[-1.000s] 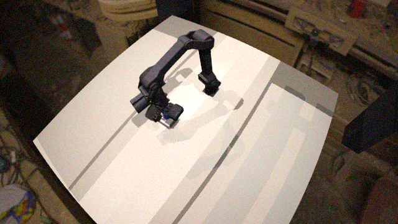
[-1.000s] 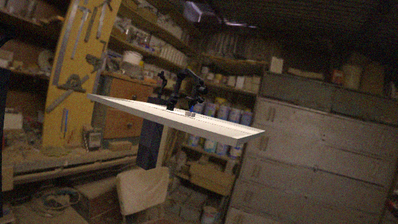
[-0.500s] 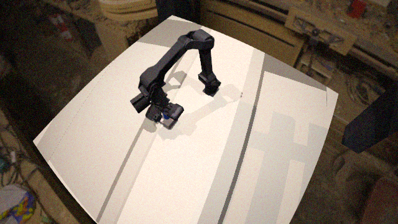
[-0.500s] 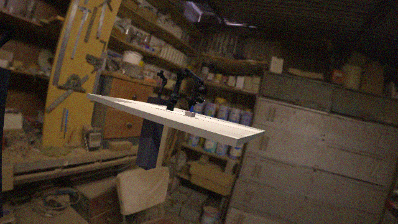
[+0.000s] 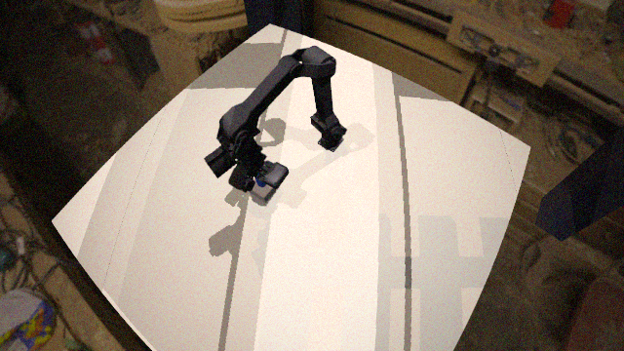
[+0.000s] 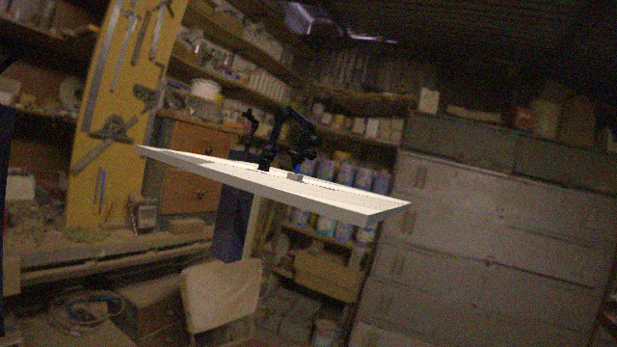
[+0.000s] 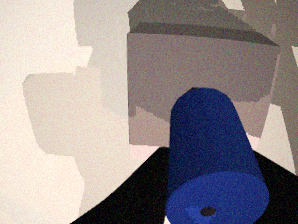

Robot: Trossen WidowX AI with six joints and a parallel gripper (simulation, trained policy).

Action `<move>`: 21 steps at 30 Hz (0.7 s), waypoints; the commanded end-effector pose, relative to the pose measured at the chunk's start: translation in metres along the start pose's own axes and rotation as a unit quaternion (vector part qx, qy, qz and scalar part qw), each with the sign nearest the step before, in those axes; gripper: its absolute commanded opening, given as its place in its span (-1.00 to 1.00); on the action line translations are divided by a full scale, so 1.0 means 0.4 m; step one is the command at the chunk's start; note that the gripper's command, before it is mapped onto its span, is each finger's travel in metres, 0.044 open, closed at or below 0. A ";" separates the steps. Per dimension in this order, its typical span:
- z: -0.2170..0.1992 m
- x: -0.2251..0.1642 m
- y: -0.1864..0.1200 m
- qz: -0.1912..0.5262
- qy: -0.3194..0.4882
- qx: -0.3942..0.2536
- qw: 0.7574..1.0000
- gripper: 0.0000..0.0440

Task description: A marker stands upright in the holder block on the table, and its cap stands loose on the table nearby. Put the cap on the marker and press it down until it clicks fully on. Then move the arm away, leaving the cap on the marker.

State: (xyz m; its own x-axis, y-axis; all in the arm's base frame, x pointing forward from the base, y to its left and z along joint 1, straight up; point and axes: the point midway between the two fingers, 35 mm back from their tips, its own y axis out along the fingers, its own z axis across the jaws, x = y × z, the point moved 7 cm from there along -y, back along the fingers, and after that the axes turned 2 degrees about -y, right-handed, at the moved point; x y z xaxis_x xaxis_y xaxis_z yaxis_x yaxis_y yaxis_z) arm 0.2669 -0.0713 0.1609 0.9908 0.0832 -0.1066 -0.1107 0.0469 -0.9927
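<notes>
Blue cap (image 5: 260, 183) (image 6: 297, 168) (image 7: 212, 145): smooth, plastic-looking, with a soft sheen on its flat end. Holder block (image 5: 263, 193) (image 6: 295, 176) (image 7: 200, 70): matt, smooth, grey-brown, material unclear. Surface (image 5: 322, 253) (image 6: 289, 185) (image 7: 50, 190): pale, matt. Arm (image 5: 273, 88) (image 6: 277, 127): dark, plastic-looking, mostly matt. Cabinet (image 6: 198, 164): brown wood.

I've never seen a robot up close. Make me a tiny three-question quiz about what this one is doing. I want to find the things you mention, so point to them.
1. True or false: the gripper (image 5: 262, 179) (image 6: 301, 161) is shut on the blue cap (image 5: 260, 183) (image 6: 297, 168) (image 7: 210, 140).
2. Which thing is pale and box-shaped? A) the cap B) the holder block (image 5: 263, 193) (image 6: 294, 177) (image 7: 200, 70) C) the arm (image 5: 273, 90) (image 6: 299, 120)
3. Fill in: the arm stands on a white ____.

Key: 1 true; 2 B; 3 table (image 5: 322, 273) (image 6: 337, 202)
</notes>
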 end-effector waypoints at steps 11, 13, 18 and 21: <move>-0.018 -0.007 0.041 0.026 -0.001 -0.013 1.000 -0.39; -0.018 -0.007 0.041 0.025 -0.003 -0.014 1.000 -0.37; -0.020 -0.007 0.036 0.016 -0.016 -0.024 0.999 -0.32; -0.014 -0.016 0.040 0.022 -0.019 -0.018 0.999 -0.21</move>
State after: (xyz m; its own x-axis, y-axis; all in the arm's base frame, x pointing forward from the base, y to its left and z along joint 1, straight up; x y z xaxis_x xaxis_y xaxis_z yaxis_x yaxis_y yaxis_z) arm 0.2645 -0.0726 0.1508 0.9850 0.1221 -0.1221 -0.1256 0.0217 -0.9918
